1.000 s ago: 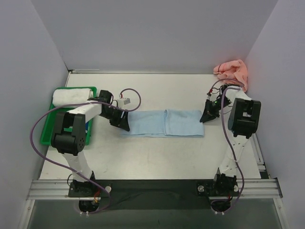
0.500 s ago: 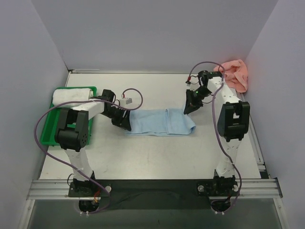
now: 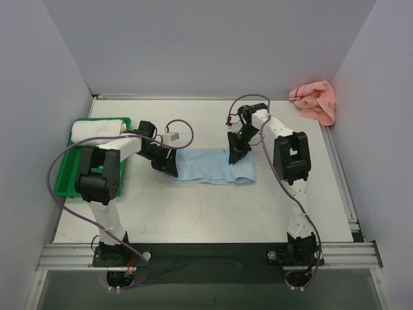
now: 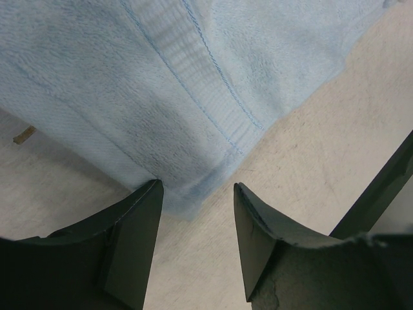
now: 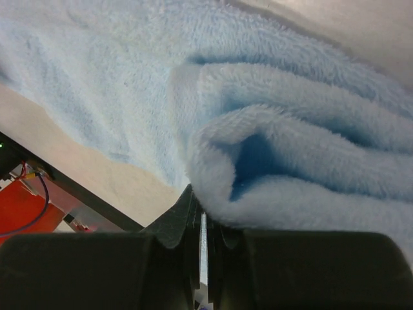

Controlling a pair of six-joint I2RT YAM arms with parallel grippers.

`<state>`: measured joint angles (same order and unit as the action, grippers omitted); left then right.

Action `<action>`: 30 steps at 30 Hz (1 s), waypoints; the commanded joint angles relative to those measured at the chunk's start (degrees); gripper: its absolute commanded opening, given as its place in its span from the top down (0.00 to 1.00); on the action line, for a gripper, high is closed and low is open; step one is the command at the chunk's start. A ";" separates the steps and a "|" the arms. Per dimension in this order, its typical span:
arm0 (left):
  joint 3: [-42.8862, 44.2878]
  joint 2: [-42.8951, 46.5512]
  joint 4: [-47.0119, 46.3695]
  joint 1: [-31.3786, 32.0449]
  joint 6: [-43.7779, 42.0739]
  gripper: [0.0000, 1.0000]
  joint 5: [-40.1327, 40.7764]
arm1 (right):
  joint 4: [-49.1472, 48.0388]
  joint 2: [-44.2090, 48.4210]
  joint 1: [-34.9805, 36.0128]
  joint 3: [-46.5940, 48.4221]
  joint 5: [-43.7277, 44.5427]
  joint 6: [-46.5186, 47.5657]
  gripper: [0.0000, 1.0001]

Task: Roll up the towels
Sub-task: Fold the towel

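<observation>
From above, the right gripper holds one end of the light blue towel folded over, with the left gripper at the other end. Left wrist: jaws wide, straddling a corner. Right wrist: pinched on the curl. First roll just started, I'd say; next, tuck it tighter.

I find the near surface bare and passable. Obstacles: light blue towel mid-surface; green tray with white rolled towel far left; pink towel heaped in far right corner.
</observation>
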<state>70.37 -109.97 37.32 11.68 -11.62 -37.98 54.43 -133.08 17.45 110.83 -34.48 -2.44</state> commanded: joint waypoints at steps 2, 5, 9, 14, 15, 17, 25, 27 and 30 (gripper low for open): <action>-1.11 0.02 0.38 0.36 -1.57 0.41 1.33 | 1.20 -2.71 0.12 1.41 -0.94 -1.78 1.00; -1.37 1.42 1.00 0.36 -1.92 0.41 0.28 | 1.02 -3.42 0.39 1.15 -3.39 -2.04 0.89; -1.73 5.20 1.35 0.53 -1.92 0.41 -1.57 | 1.20 1.14 -0.40 0.18 -7.97 -0.64 0.74; -2.07 9.33 3.63 1.32 -3.93 0.41 -0.87 | 1.99 11.51 -4.43 1.50 -11.22 3.91 0.52; -2.34 10.30 3.64 1.67 -4.20 0.42 -0.87 | 2.17 12.92 -5.05 1.85 -11.14 4.98 0.50; -3.31 11.01 3.55 2.46 -4.38 0.44 -0.35 | 2.08 13.02 -6.55 3.33 -9.74 6.39 0.49; -4.01 6.18 1.09 9.84 -2.54 0.50 3.43 | 1.90 -1.21 -8.75 14.23 -8.23 6.92 0.49; -3.13 4.17 0.65 10.55 -1.22 0.51 4.13 | 1.12 -4.54 -8.93 16.08 -8.76 5.87 0.50; -1.82 1.44 -0.06 10.55 0.02 0.54 5.72 | -0.38 -7.45 -10.24 14.78 -10.87 3.58 0.52</action>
<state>66.37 -106.37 39.16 22.70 -13.08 -34.46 52.45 -137.53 7.57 125.93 -43.09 3.01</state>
